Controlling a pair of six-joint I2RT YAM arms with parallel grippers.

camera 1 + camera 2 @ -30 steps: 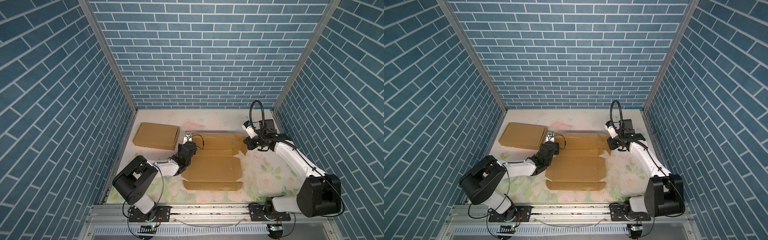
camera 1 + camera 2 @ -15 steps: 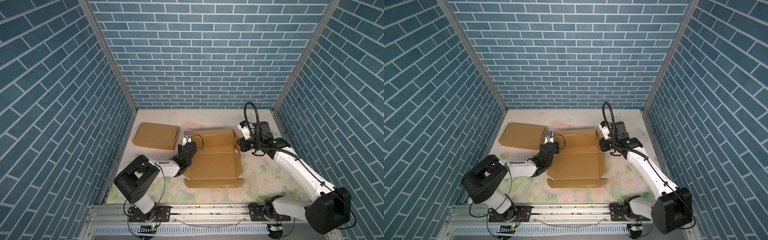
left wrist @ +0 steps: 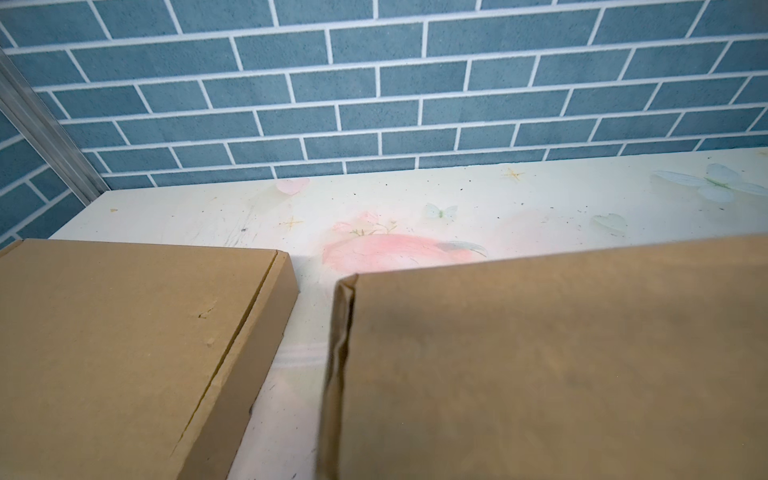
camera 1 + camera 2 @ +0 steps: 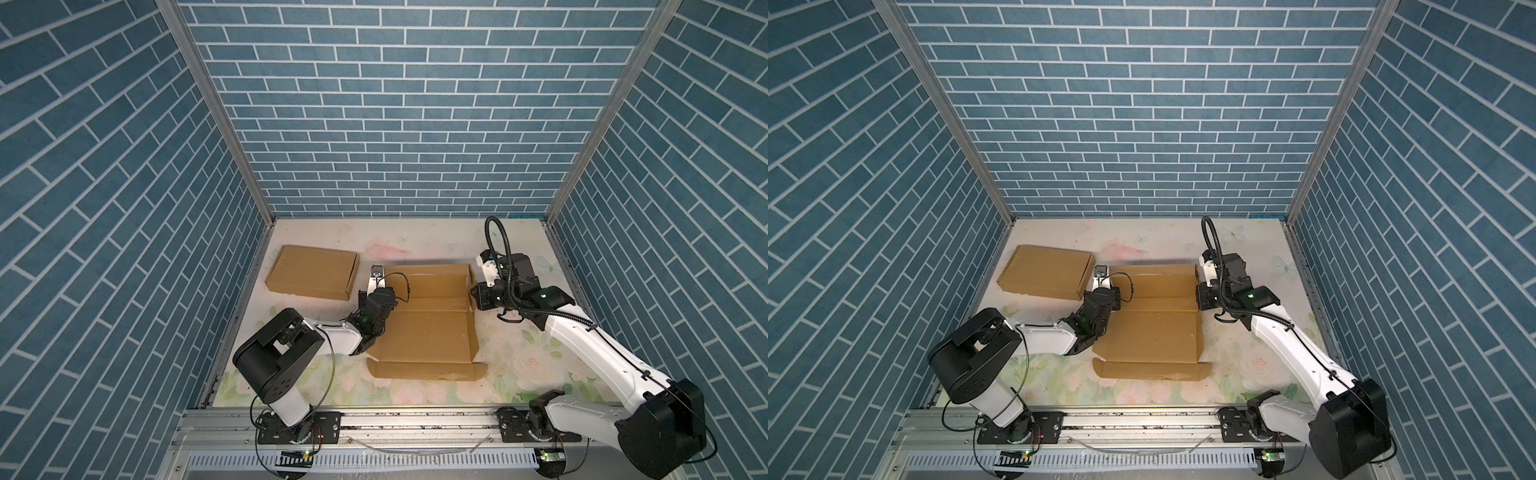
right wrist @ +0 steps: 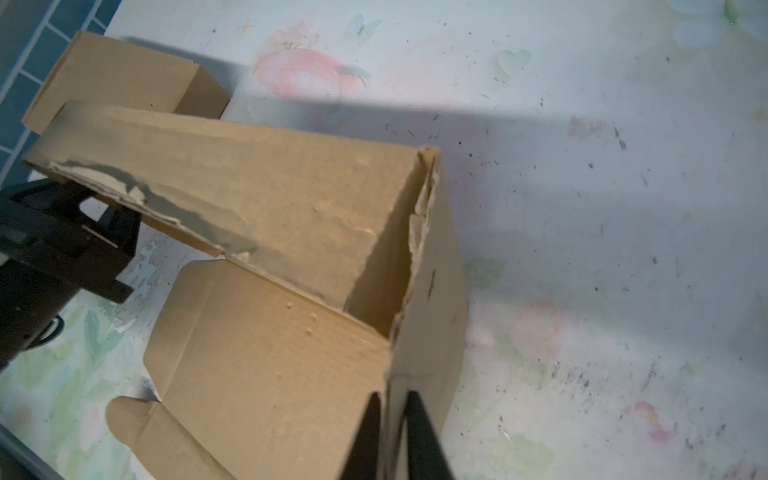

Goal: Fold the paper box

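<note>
— Cardboard is what we are looking at: the paper box point(image 4: 428, 328) is lying half-formed in the middle of the surface point(image 4: 415, 243), between the two arms.

— We are seeing its back wall point(image 5: 249, 187) standing up with a torn, ragged upper edge. Its right wall point(image 5: 432, 291) is standing too, and the two are meeting at a corner. The front flap point(image 4: 428, 370) is lying flat toward the near edge of the surface.

— And the right gripper point(image 5: 394, 409)? We are finding its dark fingers point(image 5: 424, 440) straddling the right wall, one inside the box and one outside.

— They are standing slightly apart, with slivers of gap showing beside the cardboard, so we are reading it as open rather than pinching.

— The left gripper point(image 4: 379, 293) is sitting at the box's left edge, near the back corner. We are taking it as closed. Whether it is clamping cardboard we are not able to tell, since its tips are hiding from every view.

— To its left, a closed box point(image 4: 311, 272) is resting flat, just apart from the half-formed one and near the blue brick wall point(image 4: 399, 124).
</note>
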